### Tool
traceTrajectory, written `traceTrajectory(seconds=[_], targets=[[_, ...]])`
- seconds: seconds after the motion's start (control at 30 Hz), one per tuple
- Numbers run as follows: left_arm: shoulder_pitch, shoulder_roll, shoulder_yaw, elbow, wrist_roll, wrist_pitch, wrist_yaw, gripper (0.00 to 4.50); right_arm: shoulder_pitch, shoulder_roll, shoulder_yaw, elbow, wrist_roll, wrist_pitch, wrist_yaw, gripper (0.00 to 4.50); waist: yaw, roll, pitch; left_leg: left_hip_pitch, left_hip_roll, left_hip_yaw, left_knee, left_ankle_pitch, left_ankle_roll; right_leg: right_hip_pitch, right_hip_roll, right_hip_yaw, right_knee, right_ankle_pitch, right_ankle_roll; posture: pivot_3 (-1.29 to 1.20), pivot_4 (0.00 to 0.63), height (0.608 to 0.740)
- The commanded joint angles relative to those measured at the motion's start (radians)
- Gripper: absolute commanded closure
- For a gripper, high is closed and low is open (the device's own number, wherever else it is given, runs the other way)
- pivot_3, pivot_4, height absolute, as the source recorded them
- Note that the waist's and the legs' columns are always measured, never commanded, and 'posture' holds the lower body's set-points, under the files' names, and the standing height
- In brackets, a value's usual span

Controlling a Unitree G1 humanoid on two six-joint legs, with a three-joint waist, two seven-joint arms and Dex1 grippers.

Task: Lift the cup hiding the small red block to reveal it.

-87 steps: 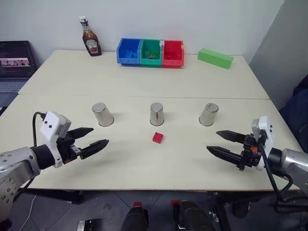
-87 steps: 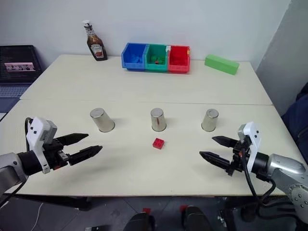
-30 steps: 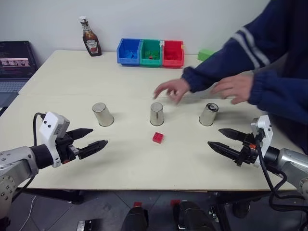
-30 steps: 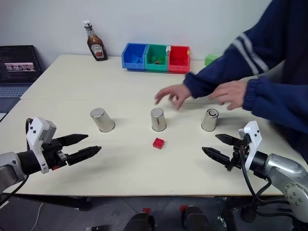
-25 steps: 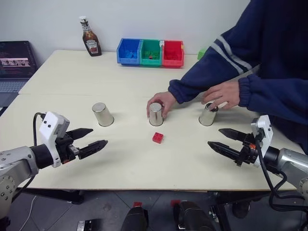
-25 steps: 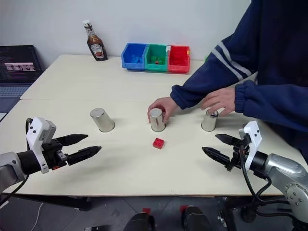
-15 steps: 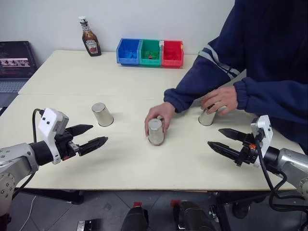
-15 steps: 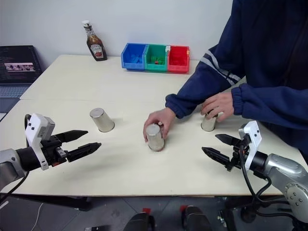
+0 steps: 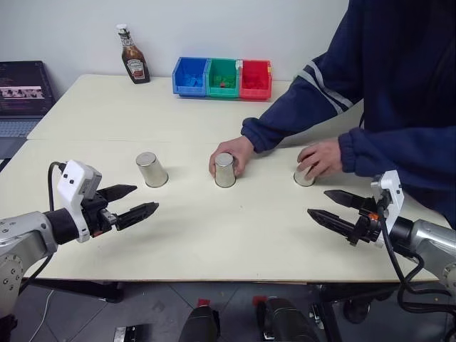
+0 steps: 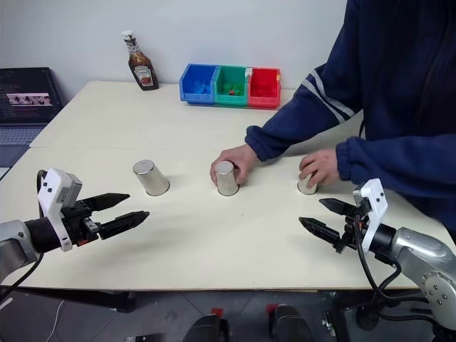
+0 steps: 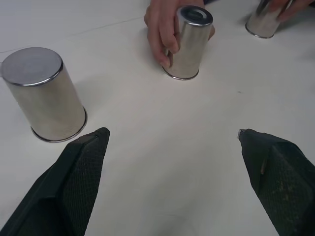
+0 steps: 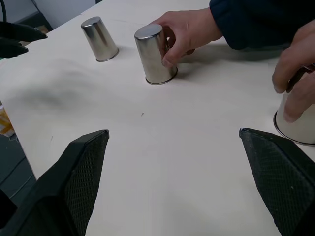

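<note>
Holding our left gripper (image 9: 137, 201) low over the near left of the cream table (image 9: 214, 242), we have its two black fingers spread apart with nothing between them. Our right gripper (image 9: 331, 206) hangs over the near right edge the same way, jaws wide and bare. Ahead of us three upturned steel cups stand in a row across the table. The left cup (image 9: 151, 169) stands alone, nearest our left gripper. A person's hand (image 9: 229, 151) wraps the middle cup (image 9: 225, 170), and the person's other hand (image 9: 319, 157) covers the right cup (image 9: 305, 175), near our right gripper. We cannot tell where the small red block is. At the far edge stand a ketchup bottle (image 9: 132, 55) and blue, green and red bins (image 9: 222, 78).
</note>
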Motion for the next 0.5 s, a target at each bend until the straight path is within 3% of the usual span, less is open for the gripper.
traceTrajectory(seconds=[0.03,0.5], targets=[[-0.018,0.016,0.003,-0.001,0.002,-0.02,-0.012,0.04,-0.011,-0.006,-0.004,-0.027,0.007,-0.011,0.006,0.0,0.0,0.0,0.0,0.0,0.0,0.0,0.0,0.0,0.0,0.0,0.0,0.0,0.0,0.0,0.0,0.0,0.15,0.74],[-0.021,0.016,-0.004,0.001,0.006,-0.023,-0.021,0.04,0.001,-0.012,-0.007,-0.034,0.005,-0.016,0.017,0.0,0.0,0.0,0.0,0.0,0.0,0.0,0.0,0.0,0.0,0.0,0.0,0.0,0.0,0.0,0.0,0.0,0.15,0.74]])
